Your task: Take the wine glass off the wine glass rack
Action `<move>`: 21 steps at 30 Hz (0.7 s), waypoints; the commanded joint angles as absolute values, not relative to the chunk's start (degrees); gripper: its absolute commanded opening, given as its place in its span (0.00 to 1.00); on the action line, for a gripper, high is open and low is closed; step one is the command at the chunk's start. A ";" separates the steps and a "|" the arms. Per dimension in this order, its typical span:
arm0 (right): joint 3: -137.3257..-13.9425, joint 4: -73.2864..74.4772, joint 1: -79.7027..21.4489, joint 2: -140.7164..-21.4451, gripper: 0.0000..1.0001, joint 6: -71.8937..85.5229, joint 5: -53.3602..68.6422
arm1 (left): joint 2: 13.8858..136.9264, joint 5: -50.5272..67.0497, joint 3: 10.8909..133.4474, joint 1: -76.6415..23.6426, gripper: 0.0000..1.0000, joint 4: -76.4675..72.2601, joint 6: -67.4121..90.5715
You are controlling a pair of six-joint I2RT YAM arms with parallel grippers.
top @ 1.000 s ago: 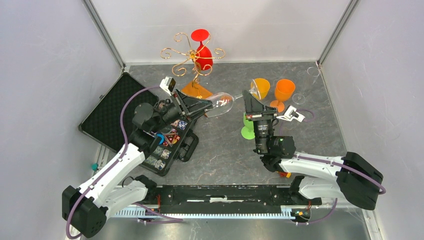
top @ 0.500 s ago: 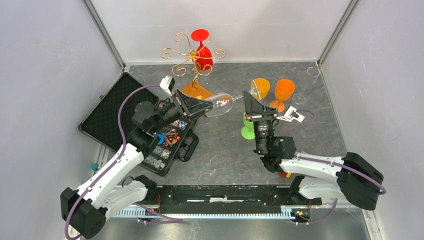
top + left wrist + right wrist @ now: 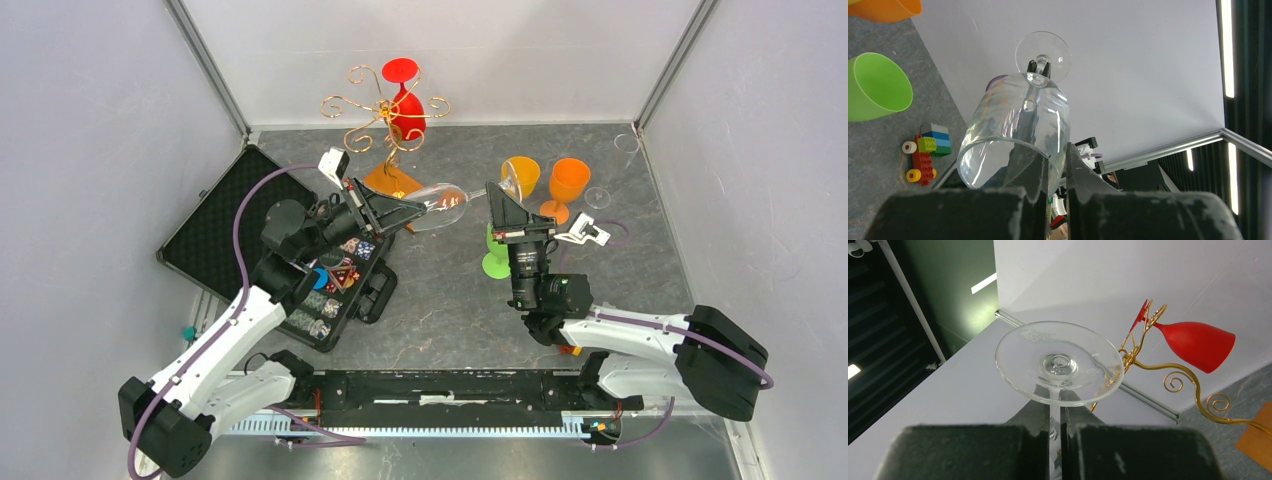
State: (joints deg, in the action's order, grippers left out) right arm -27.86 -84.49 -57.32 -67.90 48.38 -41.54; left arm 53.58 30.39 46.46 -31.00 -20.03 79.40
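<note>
The left gripper (image 3: 422,206) has just closed onto the clear glass (image 3: 445,203), pinching its bowl wall. The glass is held in mid-air, clear of the rack (image 3: 392,181). The right gripper (image 3: 494,192) clamps the stem, so a handover looks likely.

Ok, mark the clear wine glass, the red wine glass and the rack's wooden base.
clear wine glass (image 3: 441,206): top view, on its bowl.
red wine glass (image 3: 1198,344): right wrist view, on its bowl.
rack (image 3: 393,183): top view, on its wooden base.

The left claw (image 3: 1055,155) has closed in on the rim of the clear wine glass (image 3: 1013,120), whose bowl has shifted slightly.
</note>
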 commanded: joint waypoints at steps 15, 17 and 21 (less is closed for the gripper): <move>-27.25 -110.44 -57.52 -67.62 0.00 44.08 -40.90 | 53.33 29.79 51.02 -31.39 0.44 -20.44 72.04; -27.33 -109.72 -57.61 -67.36 0.00 44.12 -41.12 | 53.50 29.06 50.93 -31.38 0.40 -20.06 70.96; -27.33 -105.73 -57.64 -66.27 0.00 45.16 -42.79 | 53.87 27.76 50.89 -31.38 0.28 -20.32 68.27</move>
